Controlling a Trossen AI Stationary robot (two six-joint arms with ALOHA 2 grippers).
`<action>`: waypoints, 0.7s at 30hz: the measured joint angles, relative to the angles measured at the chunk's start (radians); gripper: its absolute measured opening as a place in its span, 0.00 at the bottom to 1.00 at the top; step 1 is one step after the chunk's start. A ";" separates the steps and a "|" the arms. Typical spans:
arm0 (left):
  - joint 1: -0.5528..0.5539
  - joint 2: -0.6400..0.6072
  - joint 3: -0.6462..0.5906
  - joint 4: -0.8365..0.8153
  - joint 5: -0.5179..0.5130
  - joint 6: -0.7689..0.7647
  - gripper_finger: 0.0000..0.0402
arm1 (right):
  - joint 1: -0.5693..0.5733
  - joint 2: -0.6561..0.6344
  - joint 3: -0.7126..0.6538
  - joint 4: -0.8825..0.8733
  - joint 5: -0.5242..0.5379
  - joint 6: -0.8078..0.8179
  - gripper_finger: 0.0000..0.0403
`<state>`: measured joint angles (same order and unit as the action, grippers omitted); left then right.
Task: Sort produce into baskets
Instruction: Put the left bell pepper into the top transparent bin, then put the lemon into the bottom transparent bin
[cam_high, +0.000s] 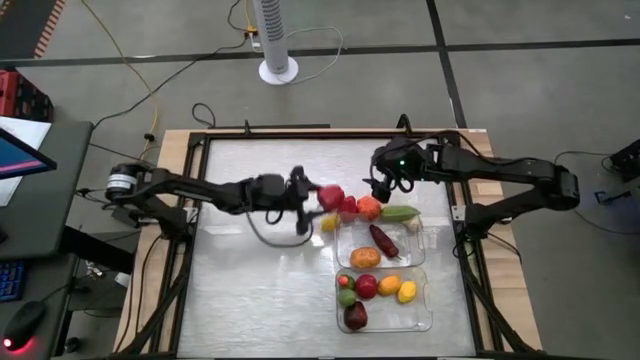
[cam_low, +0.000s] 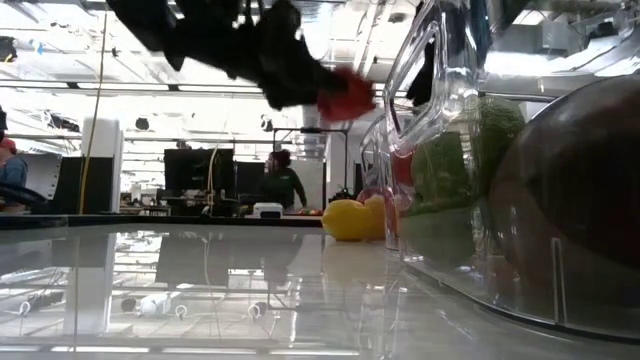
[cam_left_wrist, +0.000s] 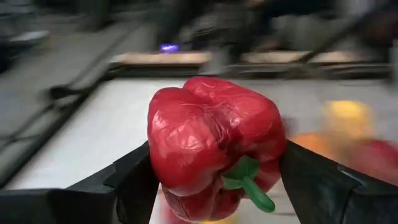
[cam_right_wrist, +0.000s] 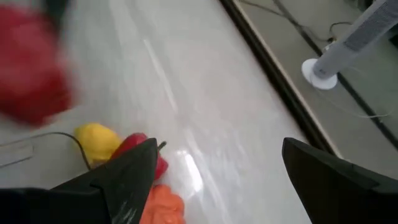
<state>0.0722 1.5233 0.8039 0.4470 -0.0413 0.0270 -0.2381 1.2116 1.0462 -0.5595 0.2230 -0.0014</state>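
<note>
My left gripper (cam_high: 318, 197) is shut on a red toy bell pepper (cam_left_wrist: 211, 146), held above the table left of the two clear trays; it also shows in the low view (cam_low: 345, 97). My right gripper (cam_high: 378, 190) is open and empty above the loose produce: a red piece (cam_high: 348, 205), an orange one (cam_high: 369, 208), a yellow one (cam_high: 329, 222) and a green one (cam_high: 399, 213). The far tray (cam_high: 343, 250) holds an orange piece and a maroon piece. The near tray (cam_high: 426, 310) holds several fruits. My left gripper pinches the red pepper by its two opposite sides (cam_left_wrist: 155, 155) between the two fingers (cam_left_wrist: 127, 180). The fingers come level, from the table's left. The pepper lies tilted, its green stem (cam_left_wrist: 249, 183) toward the camera, lifted clear of the table.
A black cable (cam_high: 262, 232) hangs in a loop from my left arm. A wooden frame (cam_high: 180, 150) rims the table. The table's left half (cam_high: 230, 290) is bare white surface. People and monitors show in the room beyond.
</note>
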 joint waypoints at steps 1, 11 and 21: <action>-0.022 -0.001 0.000 0.008 0.026 -0.005 0.70 | -0.003 -0.007 0.000 0.004 0.006 -0.005 0.92; -0.148 0.116 0.153 -0.038 0.004 0.017 0.76 | -0.021 -0.003 0.000 0.042 -0.014 -0.026 0.92; -0.152 0.089 0.209 -0.245 -0.051 0.080 0.96 | -0.011 -0.002 0.000 0.018 -0.015 -0.020 0.92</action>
<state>-0.0799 1.6119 1.0134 0.2018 -0.0919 0.1068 -0.2493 1.2095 1.0466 -0.5410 0.2081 -0.0218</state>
